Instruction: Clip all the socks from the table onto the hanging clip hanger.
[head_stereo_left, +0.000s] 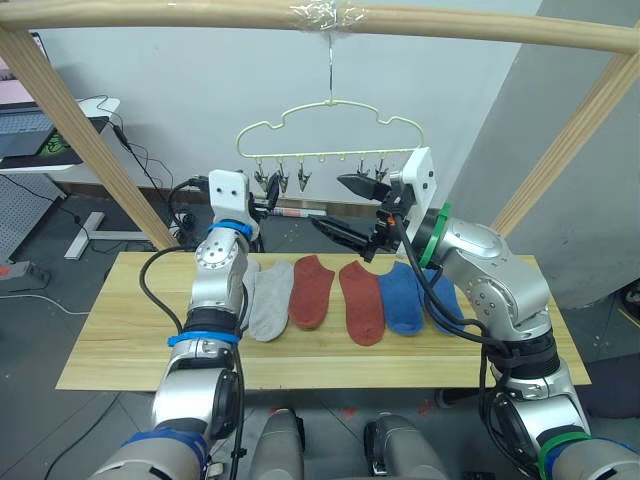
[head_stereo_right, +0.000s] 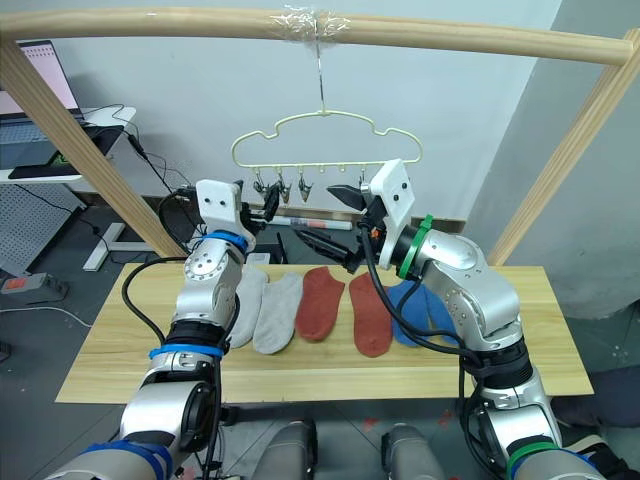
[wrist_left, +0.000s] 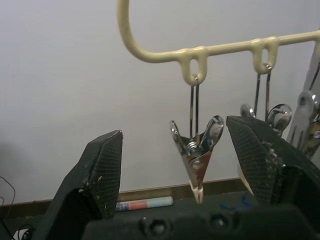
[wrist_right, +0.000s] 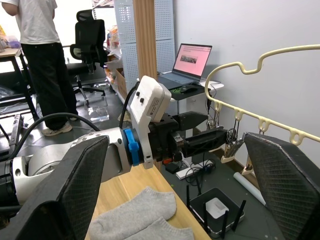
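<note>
Holding my left gripper (wrist_left: 170, 175) wide around the end clip (wrist_left: 196, 150) of the clip hanger (head_stereo_left: 330, 125), I kept my right gripper (head_stereo_left: 352, 212) wide too, socks (head_stereo_left: 340, 292) lying at six o'clock on the table (head_stereo_left: 110, 340).

Setting, as I read it from my feeds: an office or lab room fitted out for robot trials.
- Small white desk (head_stereo_left: 60, 170) at my left, carrying an open laptop (wrist_right: 189, 62).
- Black office chair (wrist_right: 91, 47) on castors; a person (wrist_right: 37, 60) standing next to it.
- Perforated metal shelving (wrist_right: 162, 30) against the wall.
- Loose cables (head_stereo_left: 150, 170) and a power strip (head_stereo_left: 18, 272) on a grey floor.
- Plain white walls.
- Makeshift wooden pole frame (head_stereo_left: 300, 18) with tape at its middle, over a plank table (head_stereo_left: 130, 350).
</note>
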